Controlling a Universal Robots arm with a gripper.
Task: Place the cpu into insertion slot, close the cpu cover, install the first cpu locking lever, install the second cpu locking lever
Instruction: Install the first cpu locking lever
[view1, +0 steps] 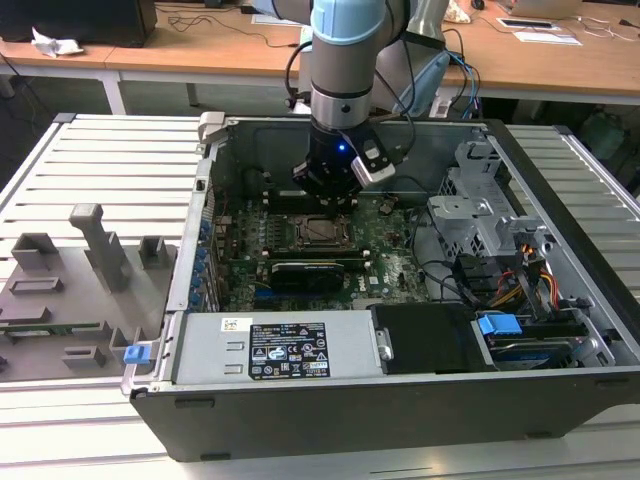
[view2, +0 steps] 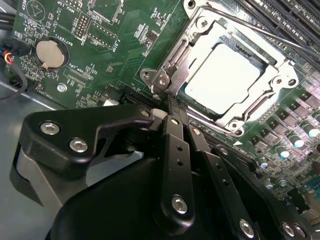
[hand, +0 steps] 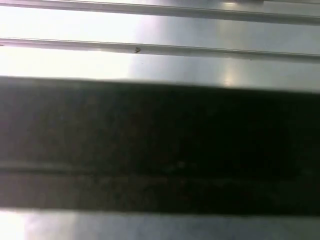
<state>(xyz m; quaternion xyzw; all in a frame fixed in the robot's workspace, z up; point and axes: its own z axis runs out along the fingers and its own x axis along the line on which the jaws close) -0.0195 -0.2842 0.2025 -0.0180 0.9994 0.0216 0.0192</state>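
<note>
The cpu (view2: 222, 75) sits under the closed cpu cover (view2: 280, 75) at upper right, just beyond the tool (view2: 172, 107), its fingers together.

1. The cpu (view2: 223, 80) has a smooth, pale metal top with a dull sheen.
2. The cpu cover (view2: 202, 37) is bright, shiny metal.
3. The gripper (view2: 170, 107) looks like black matt plastic with silvery metal screws.
4. The board (view2: 100, 45) is glossy green.
5. The case (view1: 560, 190) is grey matt metal.
6. The desk (view1: 200, 50) looks like smooth wood.
</note>
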